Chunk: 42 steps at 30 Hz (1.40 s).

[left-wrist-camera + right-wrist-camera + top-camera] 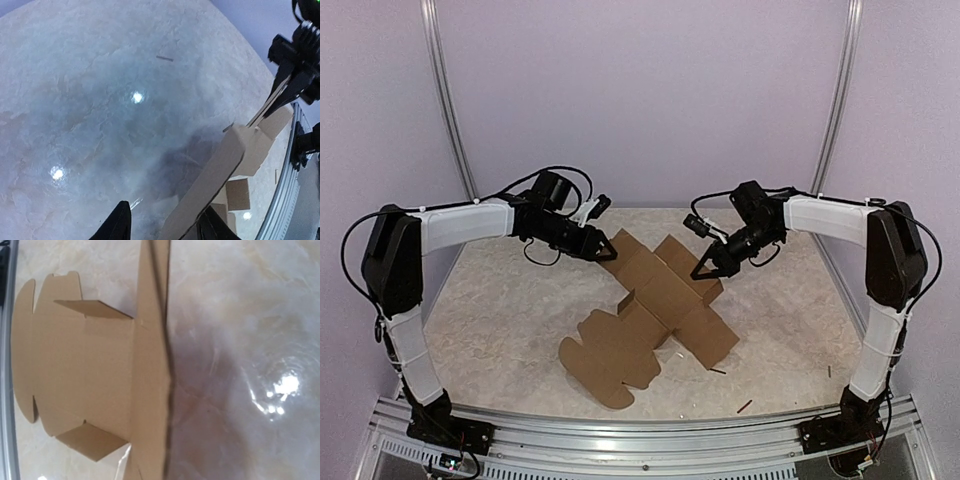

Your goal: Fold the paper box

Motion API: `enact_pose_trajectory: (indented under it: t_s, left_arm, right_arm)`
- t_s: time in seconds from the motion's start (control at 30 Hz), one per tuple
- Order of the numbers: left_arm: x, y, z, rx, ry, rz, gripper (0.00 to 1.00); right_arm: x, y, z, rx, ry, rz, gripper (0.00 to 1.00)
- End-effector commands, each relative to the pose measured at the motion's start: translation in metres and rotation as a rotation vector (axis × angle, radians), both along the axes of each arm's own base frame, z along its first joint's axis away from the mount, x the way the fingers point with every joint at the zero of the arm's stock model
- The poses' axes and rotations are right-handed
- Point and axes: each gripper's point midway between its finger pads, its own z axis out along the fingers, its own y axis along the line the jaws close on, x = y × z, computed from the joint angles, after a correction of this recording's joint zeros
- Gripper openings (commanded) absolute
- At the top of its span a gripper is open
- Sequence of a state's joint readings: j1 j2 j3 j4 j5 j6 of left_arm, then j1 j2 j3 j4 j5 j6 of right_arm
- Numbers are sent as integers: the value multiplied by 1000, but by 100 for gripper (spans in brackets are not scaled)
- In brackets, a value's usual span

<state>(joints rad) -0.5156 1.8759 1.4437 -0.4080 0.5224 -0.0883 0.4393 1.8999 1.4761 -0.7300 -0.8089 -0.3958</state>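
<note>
The paper box [650, 310] is a flat brown die-cut sheet lying mid-table, with rounded tabs toward the near edge. My left gripper [607, 247] is at its far left corner. In the left wrist view my left gripper [165, 227] stands open, and a raised panel of the paper box [215, 175] rises between the fingers, close against the right finger [212, 227]. My right gripper [705, 272] is shut on the sheet's right side flap, lifting its edge. The right wrist view shows the paper box [100, 365] with two small flaps standing up; the gripper's own fingers are out of frame there.
Small dark sticks [744, 406] lie on the marbled table near the front right, and another stick [164, 58] lies farther off. A metal rail [640, 440] runs along the near edge. Upright frame posts [450, 100] stand at the back corners.
</note>
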Motion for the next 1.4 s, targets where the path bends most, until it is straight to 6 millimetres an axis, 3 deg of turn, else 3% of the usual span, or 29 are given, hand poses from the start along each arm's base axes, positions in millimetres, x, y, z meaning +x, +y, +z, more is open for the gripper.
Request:
enact_pose_trajectory:
  t_s: [0.0, 0.07, 0.1, 0.17, 0.3, 0.43, 0.7, 0.97, 1.1, 1.37]
  left_arm:
    - [2, -9, 136, -165, -303, -138, 47]
    - [0, -8, 177, -231, -361, -191, 50]
    - [2, -6, 186, -253, -366, -206, 51]
    - [12, 0, 185, -266, -351, -202, 53]
    - [34, 3, 161, -220, -338, -189, 54]
    - [32, -12, 125, -224, -255, -293, 54]
    - [-21, -56, 109, -283, -224, -543, 54]
    - [-50, -75, 85, -252, -168, -608, 52]
    - [-60, -79, 89, -257, -179, -629, 52]
    - [-51, -70, 111, -263, -248, -606, 54]
  right_arm:
    - [-10, 6, 24, 59, -56, 59, 0]
    - [-14, 9, 31, 66, -86, 79, 0]
    - [-18, 12, 34, 65, -99, 93, 0]
    - [-23, 14, 36, 55, -122, 112, 0]
    - [-33, 20, 36, 30, -153, 144, 0]
    - [-41, 24, 43, 47, -147, 173, 0]
    - [-44, 31, 59, 97, -124, 211, 0]
    - [-33, 39, 65, 106, -115, 196, 0]
    - [-31, 39, 60, 100, -101, 192, 0]
    - [-33, 39, 57, 97, -97, 195, 0]
